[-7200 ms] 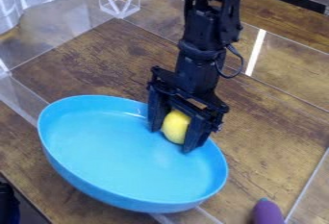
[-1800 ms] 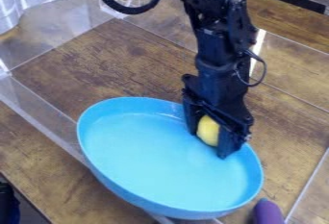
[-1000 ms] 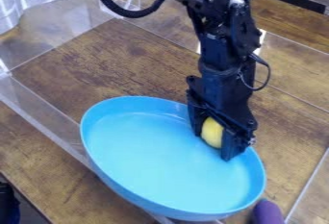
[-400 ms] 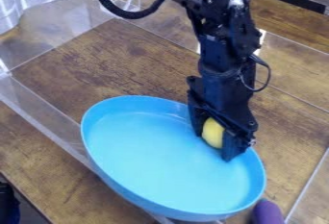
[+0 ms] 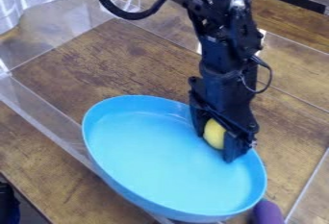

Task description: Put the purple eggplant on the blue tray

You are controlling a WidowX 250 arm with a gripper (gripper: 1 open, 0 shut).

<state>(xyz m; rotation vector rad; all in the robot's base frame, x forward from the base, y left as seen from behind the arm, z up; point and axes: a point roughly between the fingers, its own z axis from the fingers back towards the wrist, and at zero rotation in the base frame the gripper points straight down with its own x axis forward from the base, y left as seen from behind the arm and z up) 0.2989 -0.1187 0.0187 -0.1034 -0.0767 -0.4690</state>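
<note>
The blue tray (image 5: 154, 161) is a large bright blue oval dish on the wooden table, low in the camera view. My gripper (image 5: 218, 135) reaches down over the tray's right rim and is shut on a yellow lemon-like ball (image 5: 215, 133). The purple eggplant (image 5: 268, 212) shows only as a small rounded purple tip at the bottom edge, right of the tray and apart from my gripper.
A clear plastic wall (image 5: 52, 45) stands along the left and back of the wooden table (image 5: 115, 64). The black arm (image 5: 213, 26) rises from the gripper to the top of the view.
Since 7.2 s ago the gripper, the yellow ball and the blue tray have shifted to the right. In the last second almost nothing has moved.
</note>
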